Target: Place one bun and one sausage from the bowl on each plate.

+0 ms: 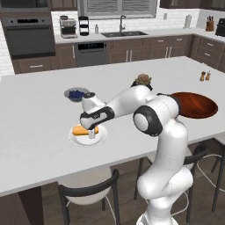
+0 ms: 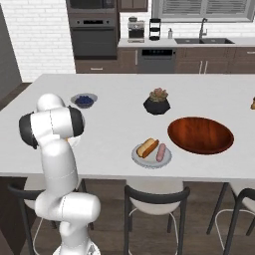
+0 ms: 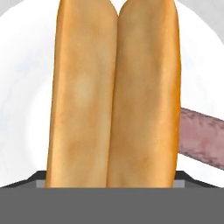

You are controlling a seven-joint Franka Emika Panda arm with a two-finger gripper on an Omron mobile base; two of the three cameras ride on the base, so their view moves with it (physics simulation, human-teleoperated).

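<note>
Bun [image 3: 113, 94] lies on the white plate [image 1: 100, 137] beside a sausage [image 3: 199, 140]; the jaws are closed on its sides, so lifting crookedly could drag it off.

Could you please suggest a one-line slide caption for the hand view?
Close over the white plate: the bun lies lengthwise, a sausage beside it.

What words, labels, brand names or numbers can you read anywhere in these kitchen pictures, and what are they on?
None can be read.
Bun, sausage, white plate, grey plate, brown bowl: no print.
Oven, coffee machine: any markings too small and blurred to read.
</note>
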